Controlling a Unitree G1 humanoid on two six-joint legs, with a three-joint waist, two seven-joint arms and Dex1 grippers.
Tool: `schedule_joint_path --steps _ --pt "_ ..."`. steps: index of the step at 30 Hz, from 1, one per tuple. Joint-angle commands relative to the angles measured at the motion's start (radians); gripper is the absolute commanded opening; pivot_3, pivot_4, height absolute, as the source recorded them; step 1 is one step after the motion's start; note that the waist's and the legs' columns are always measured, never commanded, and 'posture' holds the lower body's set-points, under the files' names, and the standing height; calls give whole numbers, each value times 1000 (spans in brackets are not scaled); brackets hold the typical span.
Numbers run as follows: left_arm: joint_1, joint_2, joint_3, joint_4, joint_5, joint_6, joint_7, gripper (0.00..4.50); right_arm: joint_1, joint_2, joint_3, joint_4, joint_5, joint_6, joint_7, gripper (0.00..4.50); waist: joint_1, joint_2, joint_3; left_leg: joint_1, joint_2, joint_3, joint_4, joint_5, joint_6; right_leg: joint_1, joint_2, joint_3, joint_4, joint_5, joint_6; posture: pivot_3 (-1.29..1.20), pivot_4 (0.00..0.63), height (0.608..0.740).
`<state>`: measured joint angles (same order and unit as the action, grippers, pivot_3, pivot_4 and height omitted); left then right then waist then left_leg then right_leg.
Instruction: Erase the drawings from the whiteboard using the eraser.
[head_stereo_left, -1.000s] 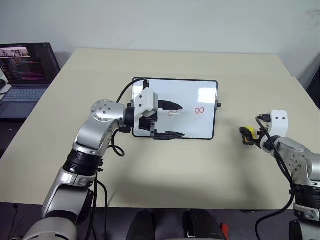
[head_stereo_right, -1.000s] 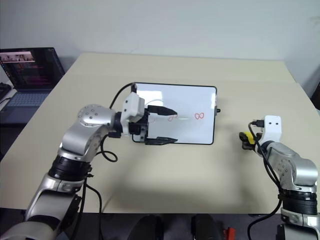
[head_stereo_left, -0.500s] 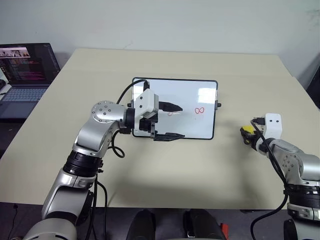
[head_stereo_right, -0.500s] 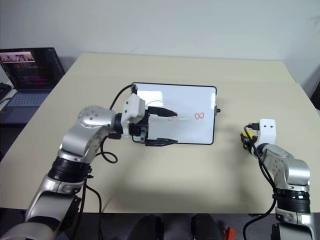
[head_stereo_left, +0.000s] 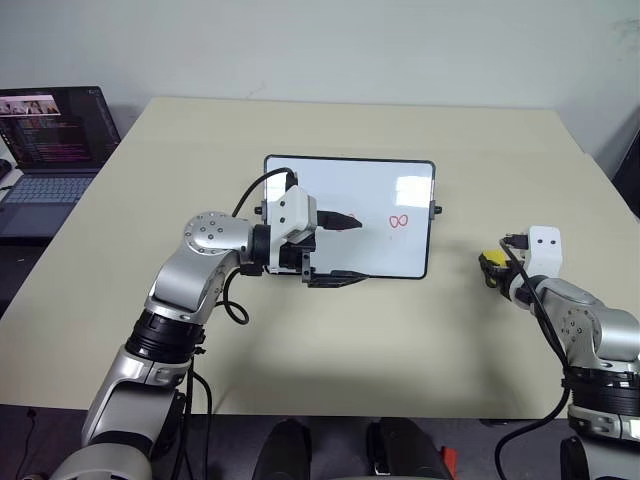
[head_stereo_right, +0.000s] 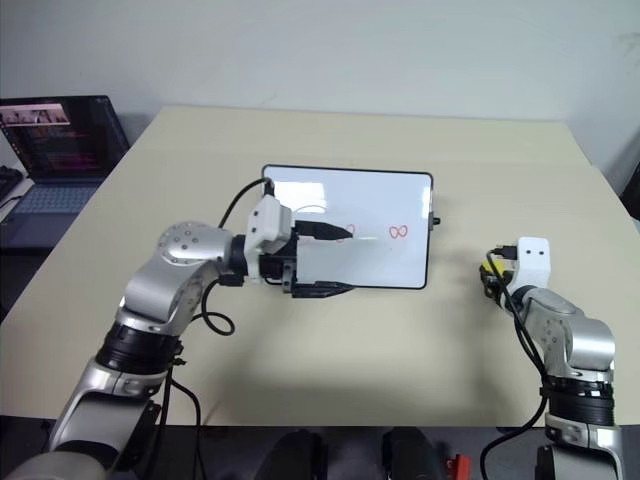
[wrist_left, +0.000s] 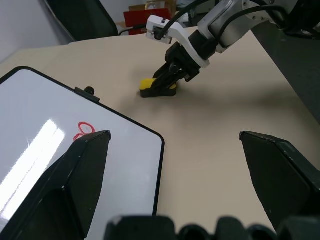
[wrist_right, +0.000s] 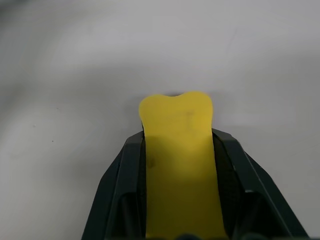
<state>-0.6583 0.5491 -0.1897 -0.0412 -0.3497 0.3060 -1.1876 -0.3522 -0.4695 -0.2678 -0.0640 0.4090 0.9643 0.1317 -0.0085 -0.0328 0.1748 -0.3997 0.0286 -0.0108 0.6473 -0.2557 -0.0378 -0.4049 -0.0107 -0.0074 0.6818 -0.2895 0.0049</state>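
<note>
Both right fingers (wrist_right: 120, 200), spread a second ago, now pinch the eraser (wrist_right: 177, 165); left gripper (head_stereo_left: 340, 246) stays released over the whiteboard (head_stereo_left: 400, 200).

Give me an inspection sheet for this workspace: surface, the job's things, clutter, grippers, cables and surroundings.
Surface: beige table, flat and bare around the work.
Job's things: whiteboard lies flat mid-table; red drawings unerased; yellow eraser on the table to the board's right.
Clutter: nothing seen.
Grippers: left gripper open, hanging over the board's left part; right gripper shut on the eraser, which sits on the table.
Cables: black cable loops over the left wrist; another runs along the right forearm.
Surroundings: open laptop left of the table; pale wall behind.
</note>
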Motion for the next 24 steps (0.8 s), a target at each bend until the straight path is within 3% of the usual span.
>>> schedule_joint_path --steps 1,17,24 --pt "0 8 24 -35 -10 5 11 4500 -20 2 -19 -16 -4 -18 9 1395 0 0 0 0 0 0 0 0 0 0 0 0 0 0 0 0 150 740" --pt "0 10 23 -33 -12 11 17 4500 -25 11 -19 -10 -35 -69 35 1395 0 0 0 0 0 0 0 0 0 0 0 0 0 0 0 0 150 740" --pt "-8 9 20 -23 -10 7 12 4500 -27 7 -8 -4 -47 -78 43 3770 0 0 0 0 0 0 0 0 0 0 0 0 0 0 0 0 150 740"
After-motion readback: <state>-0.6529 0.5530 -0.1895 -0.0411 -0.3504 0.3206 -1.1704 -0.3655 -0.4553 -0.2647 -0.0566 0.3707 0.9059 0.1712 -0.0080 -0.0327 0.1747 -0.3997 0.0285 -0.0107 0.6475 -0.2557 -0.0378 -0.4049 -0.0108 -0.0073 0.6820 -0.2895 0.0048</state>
